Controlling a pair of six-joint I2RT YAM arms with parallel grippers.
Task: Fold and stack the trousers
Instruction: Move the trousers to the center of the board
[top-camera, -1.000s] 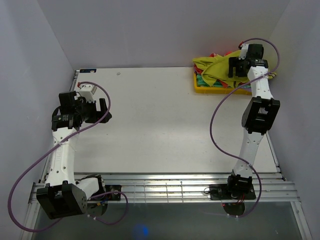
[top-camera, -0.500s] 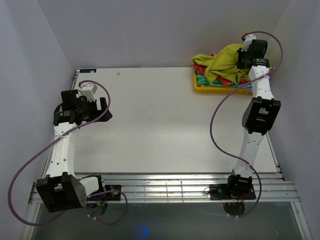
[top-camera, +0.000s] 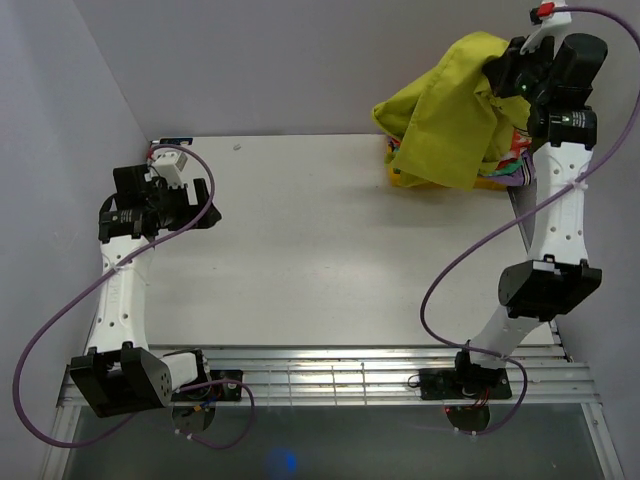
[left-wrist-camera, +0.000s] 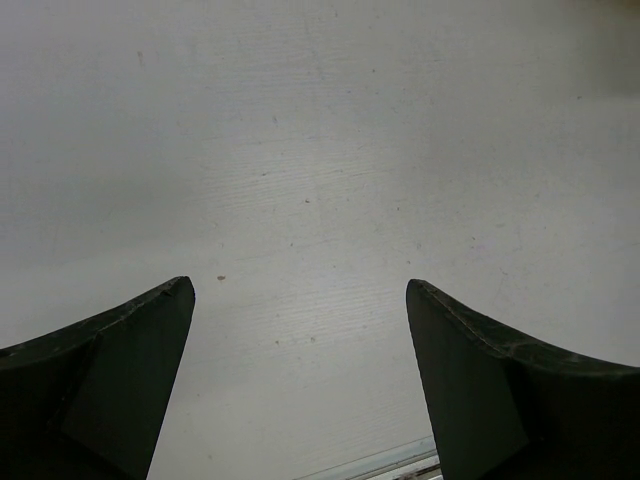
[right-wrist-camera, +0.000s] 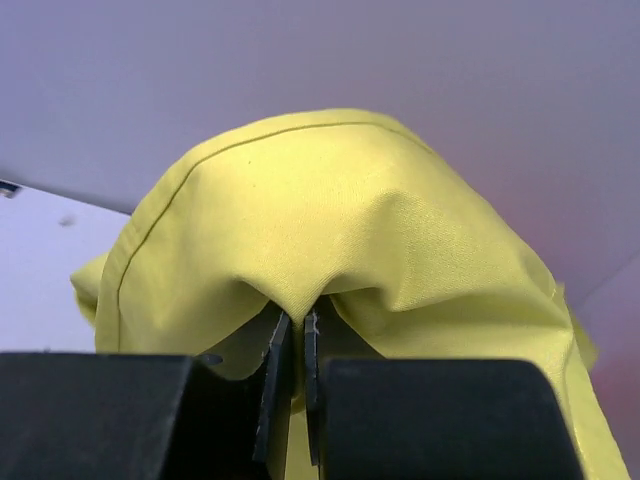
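Right gripper (top-camera: 500, 72) pinches a fold of the trousers (top-camera: 445, 115), holding them high over the far right corner.
Its jaws are pressed together on the mustard cloth, which drapes over them in the wrist view and hangs bunched down to the yellow tray (top-camera: 398, 178) of colourful garments (top-camera: 515, 165). Left gripper (top-camera: 205, 208) hovers over the table (top-camera: 320, 250) at the left side, jaws spread wide, holding nothing.

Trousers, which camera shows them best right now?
Top external. It shows the trousers hanging in a big bunch from the right gripper. Right wrist shows only a pinched fold up close; left wrist shows only table, no cloth.
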